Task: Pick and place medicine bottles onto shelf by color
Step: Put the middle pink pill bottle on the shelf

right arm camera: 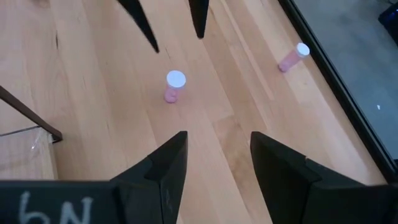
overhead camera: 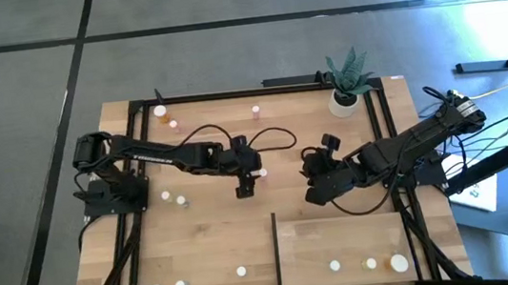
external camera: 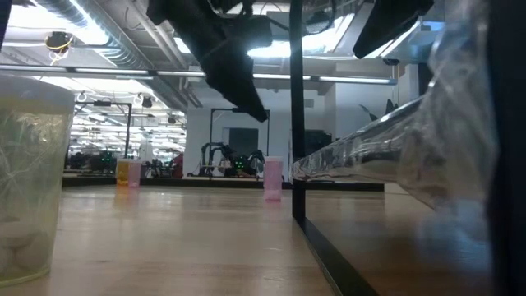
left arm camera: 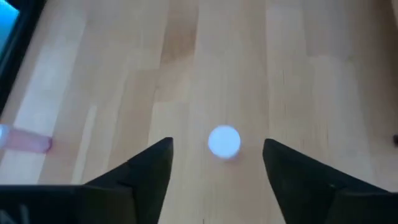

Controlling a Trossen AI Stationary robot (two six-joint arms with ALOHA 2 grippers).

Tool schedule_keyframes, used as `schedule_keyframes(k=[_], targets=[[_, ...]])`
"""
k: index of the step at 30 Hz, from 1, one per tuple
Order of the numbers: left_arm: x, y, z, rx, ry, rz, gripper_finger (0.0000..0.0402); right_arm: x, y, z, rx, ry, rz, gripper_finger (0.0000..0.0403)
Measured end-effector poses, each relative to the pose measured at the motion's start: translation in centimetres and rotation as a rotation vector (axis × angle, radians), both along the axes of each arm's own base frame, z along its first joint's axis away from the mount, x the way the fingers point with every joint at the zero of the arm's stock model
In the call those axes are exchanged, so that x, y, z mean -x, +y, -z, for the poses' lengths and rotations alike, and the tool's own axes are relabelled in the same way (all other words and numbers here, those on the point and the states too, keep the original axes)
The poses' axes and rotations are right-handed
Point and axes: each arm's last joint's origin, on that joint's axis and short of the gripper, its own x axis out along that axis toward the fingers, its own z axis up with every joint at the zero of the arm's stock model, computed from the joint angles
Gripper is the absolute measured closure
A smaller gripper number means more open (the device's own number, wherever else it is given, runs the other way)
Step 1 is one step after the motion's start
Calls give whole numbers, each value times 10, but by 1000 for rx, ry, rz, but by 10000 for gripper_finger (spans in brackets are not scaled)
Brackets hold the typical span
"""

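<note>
1. A small pink medicine bottle with a white cap (right arm camera: pixel 175 85) stands upright on the light plank bench (overhead camera: pixel 207 234), near the bench's middle and well apart from the light-wood shelf panel (overhead camera: pixel 342 238) at the near right corner.
2. The left claw (left arm camera: pixel 217 163) hangs directly above this bottle with its two dark fingers spread wide, one on each side of the white cap; neither finger touches it, and the claw holds nothing.
3. In the right wrist view, the left claw's pointed fingers hang above the bottle, clear of its cap.
4. The right claw (right arm camera: pixel 214 163) hovers just right of the bench's centre, pointed towards the same bottle, fingers partly apart and empty.
5. Another pink bottle (right arm camera: pixel 292 58) stands near the bench's far edge.
6. Three white-capped bottles (overhead camera: pixel 371 264) sit along the shelf's near edge; more stand along the bench's near left edge.
</note>
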Motion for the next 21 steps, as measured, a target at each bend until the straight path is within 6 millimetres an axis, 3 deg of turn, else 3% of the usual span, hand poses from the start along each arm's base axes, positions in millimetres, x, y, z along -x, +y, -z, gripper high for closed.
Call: schedule_keyframes(k=[13, 21], targets=[[-8, 18, 20, 1, 49, -51, 66, -1, 3, 1, -77, 13, -43, 225], [-13, 25, 39, 27, 96, -42, 53, -2, 4, 0, -104, 11, -57, 225]])
